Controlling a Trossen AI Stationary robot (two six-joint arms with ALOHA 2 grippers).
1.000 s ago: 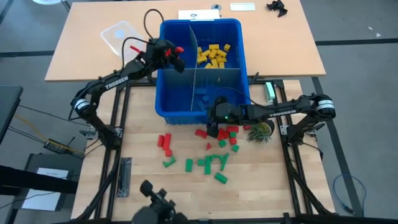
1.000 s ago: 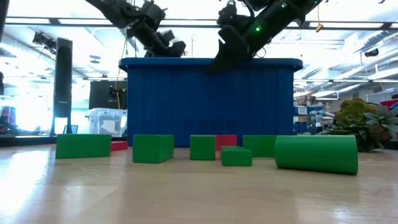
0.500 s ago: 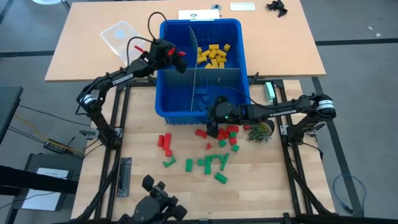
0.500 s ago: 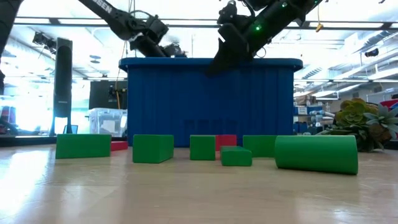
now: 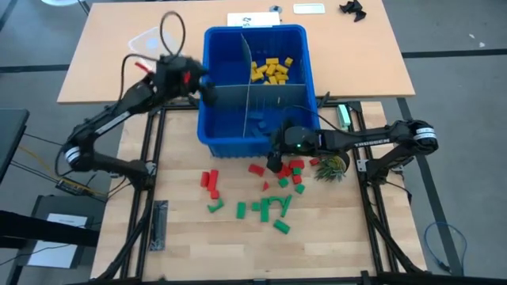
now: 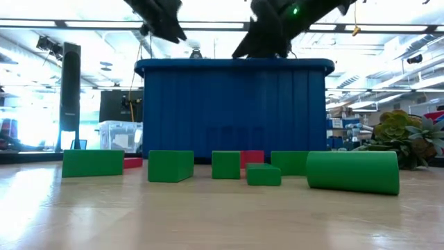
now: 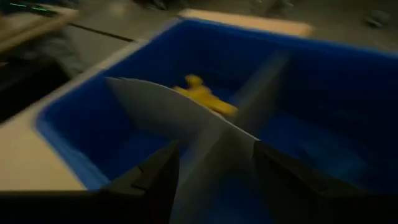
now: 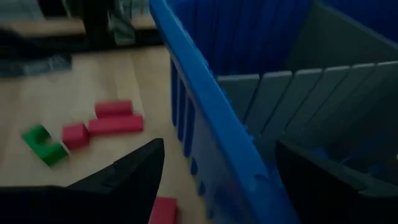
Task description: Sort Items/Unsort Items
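Note:
The blue bin (image 5: 212,119) stands mid-table, split by grey dividers (image 5: 247,83). Yellow items (image 5: 272,70) lie in its far right compartment. Red and green items (image 5: 269,190) lie scattered on the wooden top in front of it; they also show in the low view (image 6: 170,166). My left gripper (image 5: 204,85) hangs open at the bin's left wall, its fingers (image 7: 155,180) empty and pointing over the compartments. My right gripper (image 5: 273,162) hovers open above the bin's near wall (image 8: 205,112) and the red items (image 8: 115,118), holding nothing.
A clear plastic tub stands far left of the bin, with papers (image 5: 253,17) at the far edge. A spiky green plant (image 5: 331,166) sits right of the scattered items. A green cylinder (image 6: 352,171) lies nearest the low camera.
My left gripper has opened. The gripper has pulled back toward the table's left edge and risen. My right gripper has risen slightly at the bin's near wall.

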